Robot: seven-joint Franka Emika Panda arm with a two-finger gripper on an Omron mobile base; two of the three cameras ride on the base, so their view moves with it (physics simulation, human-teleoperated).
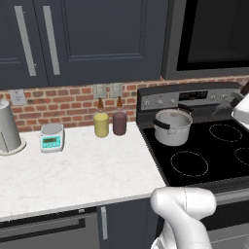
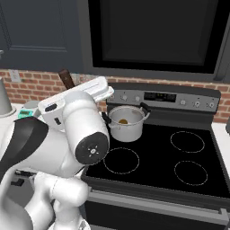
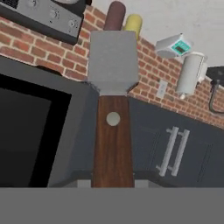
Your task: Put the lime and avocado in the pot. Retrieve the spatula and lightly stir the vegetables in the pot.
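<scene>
You see the shiny silver steel pot point(image 1: 172, 126) with two black side handles on the back left burner of the black stovetop point(image 1: 204, 155). From the left base view its inside is hidden behind the near wall. From the right base view you look down into the pot point(image 2: 126, 122) and make out a brown-olive patch at the bottom, the avocado point(image 2: 123, 121); whether the lime lies beside it you cannot tell.

The spatula point(image 3: 113, 96), a flat grey squarish blade on a dark reddish-brown straight handle, runs up the middle of the hand view, its handle cut off at the bottom. The finger tips show there, one on each side of the handle. In the right base view the handle end point(image 2: 67, 79) pokes up behind the white hand.

The gripper point(image 2: 92, 90) is closed narrow on the spatula handle. You find the arm folded high, elbow toward the camera, hand raised left of the pot and well above the counter point(image 1: 73, 170). The hand view is rolled: brick wall, dark cabinet doors point(image 3: 175, 151), a white kitchen scale point(image 3: 173, 46) and a tall grey cylinder container point(image 3: 189, 74) appear inverted.
</scene>
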